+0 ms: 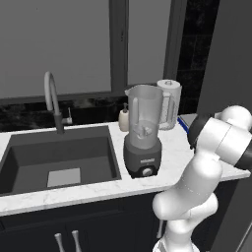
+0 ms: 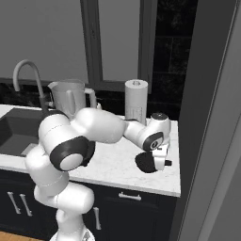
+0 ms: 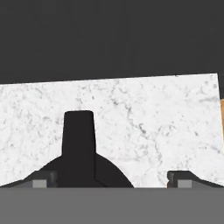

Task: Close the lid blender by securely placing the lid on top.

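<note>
While you watch the hand view:
Fingers [image 3: 112,179]: spread wide apart, holding nothing, just above the flat round black lid [image 3: 81,168].
Lid: flat on white marble tabletop [image 3: 144,118].
Blender [image 1: 143,138]: clear tapered jar, dark grey base, uncovered, beside the sink [image 1: 59,157].

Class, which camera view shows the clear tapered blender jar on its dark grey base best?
The left base view: the clear blender jar and dark grey base stand unobstructed beside the sink. The right base view shows the jar's top behind the arm.
</note>
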